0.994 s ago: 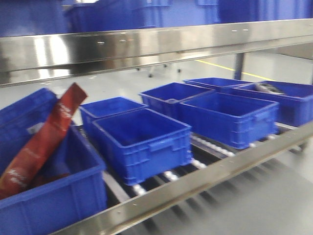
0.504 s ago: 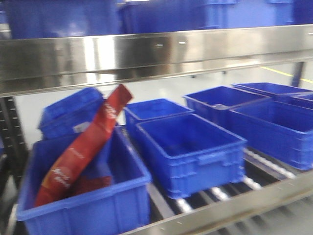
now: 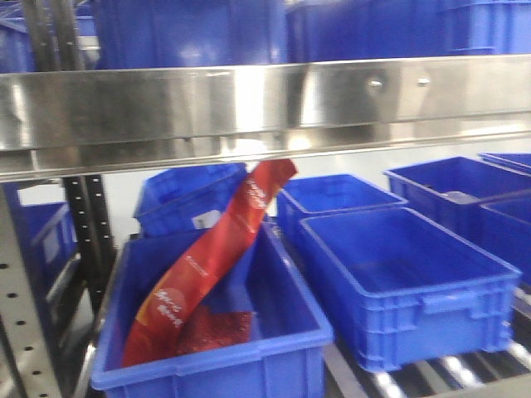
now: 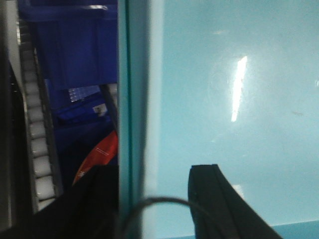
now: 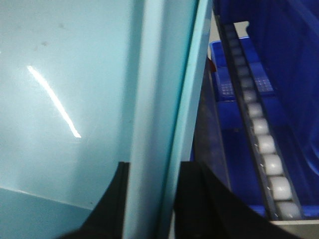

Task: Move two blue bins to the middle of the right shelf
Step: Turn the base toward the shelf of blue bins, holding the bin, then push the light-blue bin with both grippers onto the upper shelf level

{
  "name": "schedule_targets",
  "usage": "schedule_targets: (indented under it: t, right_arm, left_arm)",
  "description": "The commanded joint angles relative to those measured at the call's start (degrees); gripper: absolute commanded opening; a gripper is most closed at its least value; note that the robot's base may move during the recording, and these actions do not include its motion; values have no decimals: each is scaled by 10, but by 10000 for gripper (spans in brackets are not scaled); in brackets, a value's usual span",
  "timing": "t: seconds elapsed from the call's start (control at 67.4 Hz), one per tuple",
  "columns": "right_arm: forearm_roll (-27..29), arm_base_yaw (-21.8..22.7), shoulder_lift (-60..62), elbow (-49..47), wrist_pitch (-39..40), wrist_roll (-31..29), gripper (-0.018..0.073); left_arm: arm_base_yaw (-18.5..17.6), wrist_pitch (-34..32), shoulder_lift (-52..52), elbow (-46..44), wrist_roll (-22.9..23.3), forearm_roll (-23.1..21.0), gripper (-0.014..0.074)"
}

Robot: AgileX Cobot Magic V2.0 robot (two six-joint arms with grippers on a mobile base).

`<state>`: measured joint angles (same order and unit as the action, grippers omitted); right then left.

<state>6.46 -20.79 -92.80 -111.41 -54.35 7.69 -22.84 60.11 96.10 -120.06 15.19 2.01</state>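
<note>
Both wrist views are filled by a pale blue-green bin seen from close up. In the left wrist view its rim (image 4: 137,99) runs up the frame between the black fingers of my left gripper (image 4: 149,199), one finger on each side of the wall. In the right wrist view its wall (image 5: 159,74) sits tight between the fingers of my right gripper (image 5: 152,199). This bin and both grippers are out of the front view. That view shows the steel shelf level with several blue bins, some empty (image 3: 406,282).
A front-left bin (image 3: 207,356) holds a long red packet (image 3: 211,257). A wide steel beam (image 3: 265,104) crosses above, with more blue bins (image 3: 191,33) on top. A perforated upright (image 3: 21,332) stands at the left. White rollers (image 4: 37,149) (image 5: 264,144) line the shelf.
The front view has swung left: the bins and red packet slid rightward in the frame, and the shelf's left upright and a neighbouring bay have come into view.
</note>
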Motion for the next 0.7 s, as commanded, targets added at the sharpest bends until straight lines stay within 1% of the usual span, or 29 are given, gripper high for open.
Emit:
schedule_targets:
  t: [0.0, 0.682]
  right_arm:
    - [15, 1, 13, -11, 56, -5, -154]
    - [15, 1, 13, -11, 56, -5, -154]
  left_arm:
    - [-2, -41, -9, -8, -18, -11, -111]
    - [-2, -41, -9, -8, -18, -11, -111]
